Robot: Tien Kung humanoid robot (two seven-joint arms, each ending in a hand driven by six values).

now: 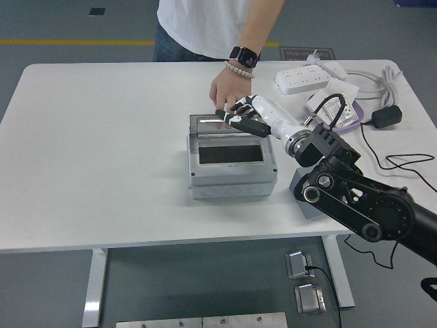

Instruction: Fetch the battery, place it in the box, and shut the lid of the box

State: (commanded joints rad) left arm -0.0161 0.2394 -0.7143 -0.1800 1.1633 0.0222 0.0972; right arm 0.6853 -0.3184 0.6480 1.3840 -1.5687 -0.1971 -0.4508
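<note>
The white surface (102, 171) is carrying a grey box (232, 171) near its middle; the box is sitting flat, its dark opening facing up, and whether the battery is lying inside cannot be told from this view; a grey block (300, 195) is standing just beside the box on its right, partly hidden by the robot's black right arm, which is coming in from the lower right corner; the right hand (242, 117) is reaching over the far edge of the box, its fingers (232, 120) extended and pressing on the clear lid (215, 126), which is standing up steeply at the hinge side and not yet lying flat on the box; just behind it, a person's hand (227, 85) is resting on the surface at the lid's far side, a watch and a bead bracelet on the wrist; farther right, a white power strip (307, 77), cables and a black adapter (386, 116) are lying near the far edge.
</note>
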